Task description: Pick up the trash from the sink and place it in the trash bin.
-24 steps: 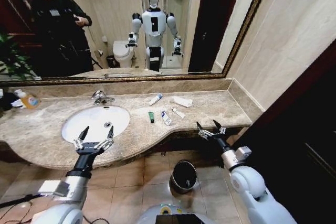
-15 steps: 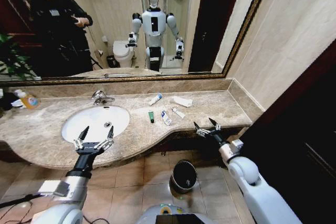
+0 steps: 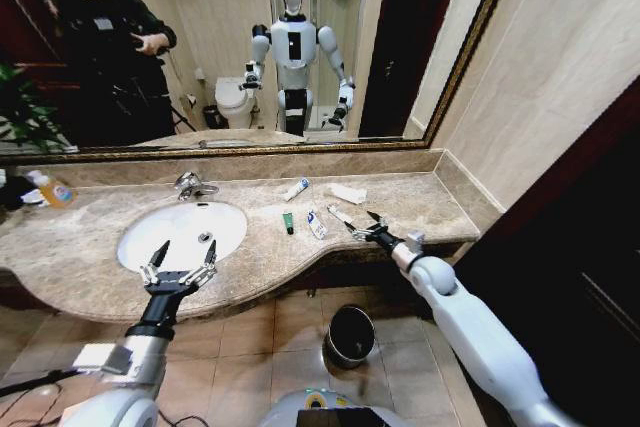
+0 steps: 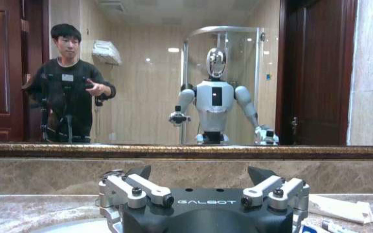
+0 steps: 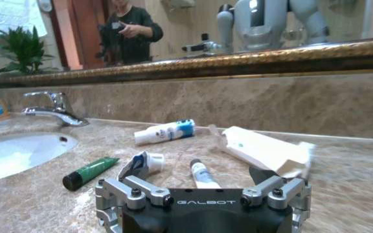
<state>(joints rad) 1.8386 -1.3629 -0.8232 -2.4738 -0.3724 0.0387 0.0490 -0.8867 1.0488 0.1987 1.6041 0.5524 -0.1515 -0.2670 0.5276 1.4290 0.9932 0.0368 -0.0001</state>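
Beige marble table point(image 3: 90, 247) runs along a mirrored wall, with the sink point(image 3: 183, 232) on its left half. Trash sits on the marble right of the basin, none inside it: dark green tube point(image 3: 287, 222), blue-marked white tube point(image 3: 316, 224) beside it, small white tube point(image 3: 339, 214) a bit further right, another white-and-blue tube point(image 3: 296, 189) and a flat white packet point(image 3: 347, 193) towards the far wall. Trash bin point(image 3: 351, 335) stands on the floor, below the table's near edge and roughly under the trash. Short drop path, which likely explains why it's parked there.

Right claw point(image 3: 362, 226) is low over the table, fingers spread wide, nothing in them. It points left toward the cluster; the small white tube lies just off its tips on the far-left side, apart from them. Right wrist view agrees: small white tube point(image 5: 199, 173) straight ahead between the two finger mounts, green tube point(image 5: 89, 173) off to the left, packet point(image 5: 264, 150) right and further back. Looks lined up for that small tube.

Left claw point(image 3: 179, 269) hangs at the sink's near rim, wide, empty, idle.
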